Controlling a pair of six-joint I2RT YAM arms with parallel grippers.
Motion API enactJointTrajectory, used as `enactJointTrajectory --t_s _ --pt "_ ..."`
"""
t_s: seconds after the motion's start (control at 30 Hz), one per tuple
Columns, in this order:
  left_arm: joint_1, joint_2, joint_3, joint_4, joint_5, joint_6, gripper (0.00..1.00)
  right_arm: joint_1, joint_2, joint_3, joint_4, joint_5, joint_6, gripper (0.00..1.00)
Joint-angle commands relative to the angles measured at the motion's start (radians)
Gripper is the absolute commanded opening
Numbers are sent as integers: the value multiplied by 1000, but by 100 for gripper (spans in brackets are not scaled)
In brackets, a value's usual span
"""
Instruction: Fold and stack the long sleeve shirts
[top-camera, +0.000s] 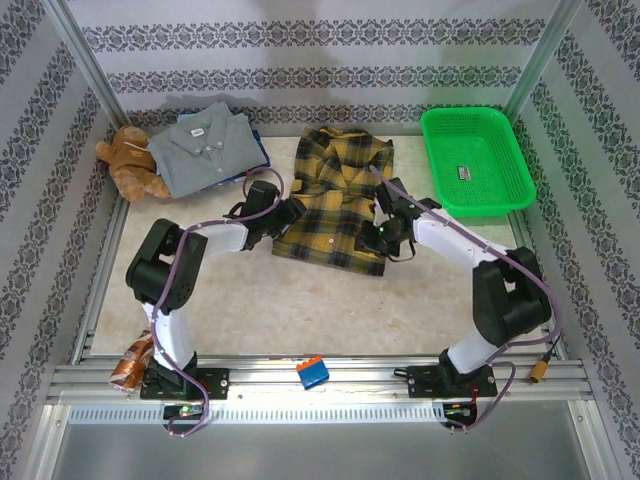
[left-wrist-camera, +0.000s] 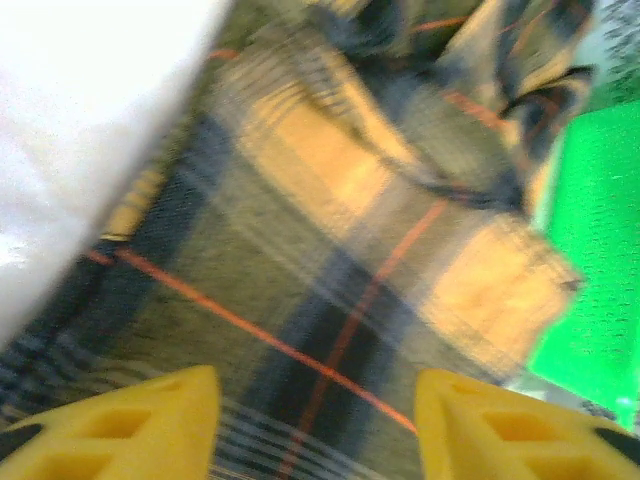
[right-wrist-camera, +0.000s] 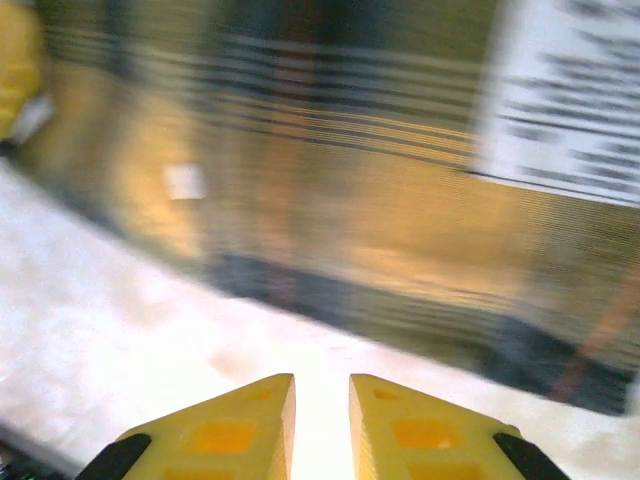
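Now plaid shirt (top-camera: 335, 200) mid-desk, grey shirt (top-camera: 205, 145) folded far left. Left gripper (left-wrist-camera: 312, 420) wide apart at left edge; right gripper (right-wrist-camera: 322, 420) nearly together, empty. Advice: pinch both edges evenly, fold square.

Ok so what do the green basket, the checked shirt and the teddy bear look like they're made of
Green basket: probably moulded plastic, going by its uniform bright colour and perforated mesh floor.
Plaid shirt: woven cloth, likely soft flannel; it rumples, and the left wrist view shows coloured lines in the weave.
Teddy bear: seemingly plush fabric with a fuzzy brown surface, though it is too small to be sure.
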Motion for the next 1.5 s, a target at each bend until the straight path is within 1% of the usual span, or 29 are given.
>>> enactJointTrajectory --t_s 0.0,0.07,0.13,0.27,0.4,0.47,0.57,0.63,0.73,0.8,0.87,0.97,1.1,1.17,1.27,1.33,1.47 --pt "8 -106 50 -11 -4 4 63 56 40 82 -4 -94 28 22" --pt "12 -152 60 -39 -23 25 68 80 111 122 15 -99 38 20" --pt "15 -194 74 -73 -31 54 70 99 190 152 45 -126 46 19" --pt "23 -281 84 -155 -37 111 76 119 339 197 80 -130 54 17" --pt "18 -343 69 -228 -25 124 77 124 410 207 83 -74 54 16" --pt "7 -365 48 -256 -25 124 77 125 430 202 97 -67 65 16" --pt "-16 -385 7 -275 -37 124 77 127 433 220 93 -85 67 16" --pt "-24 -395 -25 -265 -35 108 77 125 396 238 82 -104 69 17" --pt "-40 -420 -59 -264 -52 101 78 106 298 265 48 -97 69 25" --pt "-52 -421 -73 -268 -61 101 78 69 239 287 14 -79 66 29" --pt "-70 -402 -82 -254 -60 81 78 17 196 301 -4 -61 49 31" --pt "-109 -341 -78 -210 -54 47 78 -61 193 306 -50 -28 -8 31" --pt "-159 -218 -37 -163 -49 -26 76 -133 226 246 -49 7 -80 27" --pt "-178 -133 20 -183 -36 -32 74 -161 251 193 -23 2 -89 24" --pt "-186 -20 75 -190 -21 -55 67 -163 262 114 36 -5 -88 22" --pt "-186 18 95 -221 -51 -49 64 -149 266 80 56 -5 -84 21" --pt "-175 63 121 -312 -88 31 62 -105 255 4 96 5 -49 21"
